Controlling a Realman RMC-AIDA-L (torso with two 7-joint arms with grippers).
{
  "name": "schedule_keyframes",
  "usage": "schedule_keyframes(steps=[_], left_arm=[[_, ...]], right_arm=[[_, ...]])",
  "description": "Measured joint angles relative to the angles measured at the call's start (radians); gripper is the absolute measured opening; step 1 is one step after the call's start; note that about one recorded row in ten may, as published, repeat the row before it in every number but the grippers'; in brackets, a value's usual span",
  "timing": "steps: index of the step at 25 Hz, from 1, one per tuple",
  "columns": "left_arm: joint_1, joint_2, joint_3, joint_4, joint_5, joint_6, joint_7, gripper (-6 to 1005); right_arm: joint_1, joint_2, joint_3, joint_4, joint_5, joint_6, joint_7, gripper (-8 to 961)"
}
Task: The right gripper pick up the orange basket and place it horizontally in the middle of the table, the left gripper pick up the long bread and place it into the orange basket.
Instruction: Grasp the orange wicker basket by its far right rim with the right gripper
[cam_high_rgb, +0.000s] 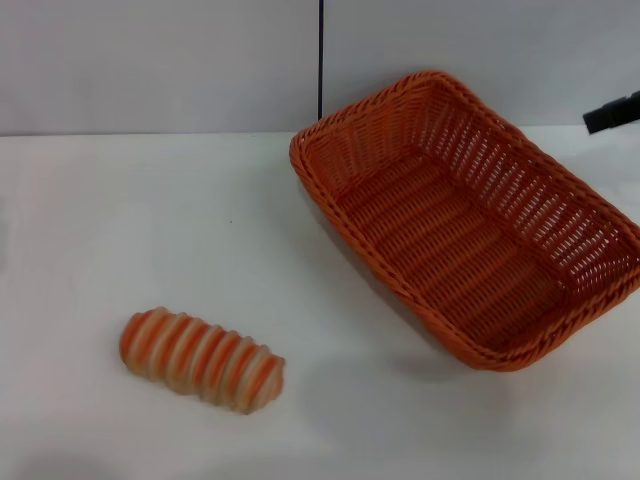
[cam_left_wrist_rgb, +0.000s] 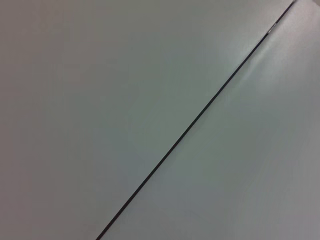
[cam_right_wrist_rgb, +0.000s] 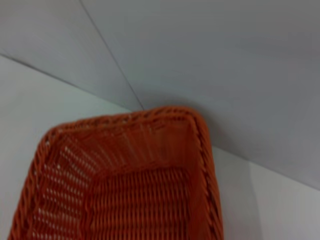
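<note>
Basket (cam_high_rgb: 470, 225) on table (cam_high_rgb: 120, 220), right of centre, skewed diagonally, empty; bread (cam_high_rgb: 203, 360) near left, well apart from it; right hand (cam_high_rgb: 612, 112) just past far right rim, grip state unreadable; left hand unseen. Risks: rim grab on sloped weave slips; basket tips, lands still skewed.

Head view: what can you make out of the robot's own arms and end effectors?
Very little. Only a black, blocky, matte part of the right arm pokes in at the right edge; no cables or markings show. The left end effector is out of view in every picture.
</note>
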Motion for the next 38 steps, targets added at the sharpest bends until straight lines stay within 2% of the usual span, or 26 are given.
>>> schedule_keyframes(steps=[10, 23, 34, 38], left_arm=[[0.013, 0.002, 0.000, 0.000, 0.000, -0.004, 0.000, 463], [0.017, 0.002, 0.000, 0.000, 0.000, -0.005, -0.003, 463], [0.019, 0.002, 0.000, 0.000, 0.000, -0.004, -0.003, 463], [0.019, 0.002, 0.000, 0.000, 0.000, -0.004, -0.003, 463]], right_arm=[[-0.012, 0.029, -0.055, -0.042, -0.011, -0.039, -0.025, 422], [-0.015, 0.044, -0.069, -0.129, -0.015, -0.093, -0.069, 420], [-0.013, 0.067, -0.068, -0.175, -0.015, -0.141, -0.098, 342], [-0.016, 0.069, -0.068, -0.175, -0.015, -0.148, -0.105, 212]])
